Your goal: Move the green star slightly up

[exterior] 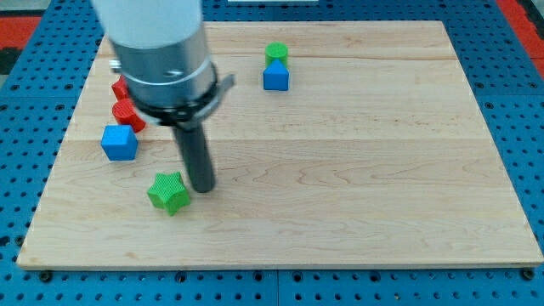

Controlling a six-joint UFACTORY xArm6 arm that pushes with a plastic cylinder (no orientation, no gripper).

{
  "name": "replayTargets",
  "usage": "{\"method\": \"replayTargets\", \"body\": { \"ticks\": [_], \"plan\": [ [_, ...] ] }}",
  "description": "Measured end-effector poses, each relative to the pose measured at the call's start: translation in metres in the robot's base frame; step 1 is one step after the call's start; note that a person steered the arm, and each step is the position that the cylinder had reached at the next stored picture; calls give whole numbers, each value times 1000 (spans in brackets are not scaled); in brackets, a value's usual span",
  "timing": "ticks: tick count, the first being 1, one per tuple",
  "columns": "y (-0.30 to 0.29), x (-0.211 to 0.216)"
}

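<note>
Camera view: my tip [202, 187] beside green star [168, 192], blue cube [119, 142] above.

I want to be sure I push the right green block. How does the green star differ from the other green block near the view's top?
The green star has pointed arms; the green block at the top looks rounded. The star lies alone near the view's bottom left, with my tip just to its right; the green block touches a blue block below it, far from my tip. Both share the same bright green and rest on the wooden board.
</note>
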State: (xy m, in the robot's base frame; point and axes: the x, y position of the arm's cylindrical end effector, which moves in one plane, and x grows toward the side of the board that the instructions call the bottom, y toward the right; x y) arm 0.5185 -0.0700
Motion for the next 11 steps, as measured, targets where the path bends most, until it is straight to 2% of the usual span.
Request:
{"method": "replayTargets", "body": {
  "ticks": [3,5,7,8,10,11],
  "plan": [
    [-75,9],
    [-45,32],
    [-131,37],
    [-153,34],
    [-156,22],
    [-133,24]
  ]
}}
